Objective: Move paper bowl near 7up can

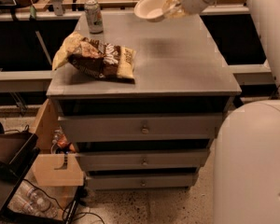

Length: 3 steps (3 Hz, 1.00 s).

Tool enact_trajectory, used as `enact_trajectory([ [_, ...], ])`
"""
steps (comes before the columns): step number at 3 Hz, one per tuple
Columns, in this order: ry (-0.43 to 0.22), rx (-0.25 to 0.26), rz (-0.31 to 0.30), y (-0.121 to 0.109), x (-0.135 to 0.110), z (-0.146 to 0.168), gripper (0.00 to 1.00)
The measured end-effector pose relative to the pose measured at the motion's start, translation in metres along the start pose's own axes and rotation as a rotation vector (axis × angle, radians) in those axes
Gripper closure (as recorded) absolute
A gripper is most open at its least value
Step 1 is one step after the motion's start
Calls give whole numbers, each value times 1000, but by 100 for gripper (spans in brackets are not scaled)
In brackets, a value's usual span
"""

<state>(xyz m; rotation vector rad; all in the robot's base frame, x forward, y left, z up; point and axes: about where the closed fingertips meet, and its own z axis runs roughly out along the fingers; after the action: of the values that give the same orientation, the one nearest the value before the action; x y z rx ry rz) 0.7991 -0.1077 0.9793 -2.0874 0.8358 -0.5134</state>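
The paper bowl [150,6], off-white and round, hangs in the air above the far right part of the grey cabinet top [177,59]. My gripper [170,7] comes in from the upper right and is shut on the bowl's right rim. The bowl sits nearly level, with its opening facing up. The 7up can [94,16], silver-grey and green, stands upright at the far left corner of the top, about a bowl's width to the left of the bowl.
A brown and yellow snack bag [98,57] lies on the left half of the top, in front of the can. Drawers [142,127] fill the cabinet front. A cardboard box [56,167] sits at lower left. My white body [252,162] fills the lower right.
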Motion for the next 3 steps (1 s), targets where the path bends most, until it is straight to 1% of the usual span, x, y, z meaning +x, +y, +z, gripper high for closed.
enact_trajectory([
  [1, 90, -55, -119, -49, -13, -42, 100],
  [2, 106, -75, -142, -58, -16, -48, 100],
  [3, 106, -75, -142, -58, -16, -47, 100],
])
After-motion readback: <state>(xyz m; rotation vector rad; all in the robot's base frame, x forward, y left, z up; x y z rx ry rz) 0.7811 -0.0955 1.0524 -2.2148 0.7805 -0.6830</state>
